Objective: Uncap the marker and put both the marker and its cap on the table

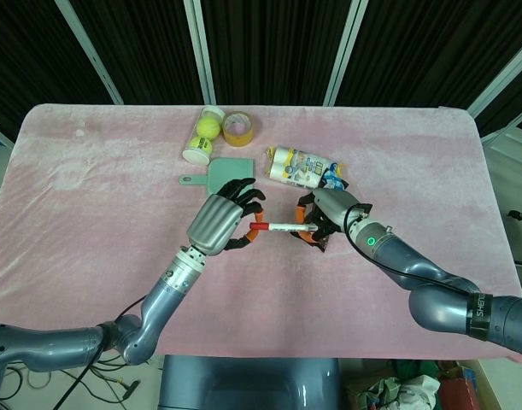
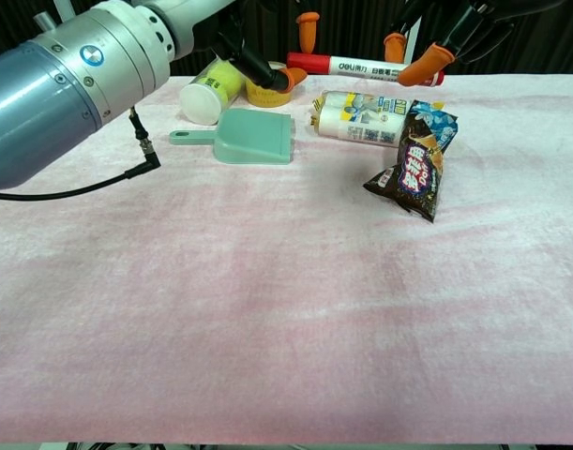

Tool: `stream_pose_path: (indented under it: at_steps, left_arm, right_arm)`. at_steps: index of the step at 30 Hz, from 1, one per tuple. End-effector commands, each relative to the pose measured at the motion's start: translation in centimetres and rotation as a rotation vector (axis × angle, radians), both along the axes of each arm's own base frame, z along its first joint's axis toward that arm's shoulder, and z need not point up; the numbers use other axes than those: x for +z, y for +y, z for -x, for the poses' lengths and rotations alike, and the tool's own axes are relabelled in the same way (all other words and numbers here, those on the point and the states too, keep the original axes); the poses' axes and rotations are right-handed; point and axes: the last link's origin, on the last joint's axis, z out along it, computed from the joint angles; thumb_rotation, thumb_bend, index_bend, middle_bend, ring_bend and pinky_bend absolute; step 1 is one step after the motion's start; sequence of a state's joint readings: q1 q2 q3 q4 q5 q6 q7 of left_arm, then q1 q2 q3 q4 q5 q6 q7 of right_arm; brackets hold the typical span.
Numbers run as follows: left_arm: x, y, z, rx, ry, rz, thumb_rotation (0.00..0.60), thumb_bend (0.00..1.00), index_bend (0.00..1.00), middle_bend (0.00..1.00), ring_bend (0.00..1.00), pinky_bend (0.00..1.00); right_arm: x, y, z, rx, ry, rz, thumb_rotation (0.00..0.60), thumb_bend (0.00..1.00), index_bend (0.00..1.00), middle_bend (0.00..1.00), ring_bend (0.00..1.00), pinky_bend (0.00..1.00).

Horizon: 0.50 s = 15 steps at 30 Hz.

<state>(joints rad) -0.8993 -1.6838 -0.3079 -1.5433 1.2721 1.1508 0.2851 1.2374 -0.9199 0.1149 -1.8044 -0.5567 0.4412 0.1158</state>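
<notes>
The left hand [image 1: 225, 219] curls its orange-tipped fingers [image 2: 308, 24] around the red cap [image 2: 308, 62] end of the marker [image 1: 282, 227], held level above the pink table [image 1: 90, 196]. The right hand [image 1: 322, 214] grips the white barrel at the other end. Only the chest view shows the print on the barrel and the dark snack bag [image 2: 413, 173] in full; the head view hides most of the bag behind the right hand.
</notes>
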Motion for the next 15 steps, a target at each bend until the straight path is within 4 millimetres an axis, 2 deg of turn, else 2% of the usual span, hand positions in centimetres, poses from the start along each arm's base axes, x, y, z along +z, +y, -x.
stream_pose_path:
  at_steps: [1,15]
  left_arm:
    - [0.2,0.1,0.1,-0.007,0.004,-0.011,0.600,0.52,0.64,0.31,0.11,0.17]
    - [0.5,0.3,1.1,0.010,0.022,0.002,0.600,0.53,0.65,0.31,0.11,0.17]
  right_arm:
    - [-0.1,0.0,0.1,0.002,0.004,0.000,0.600,0.43,0.84,1.00,1.00,1.00]
    - [-0.2,-0.1,1.0,0.009,0.037,0.012,0.600,0.44,0.85,1.00,1.00,1.00]
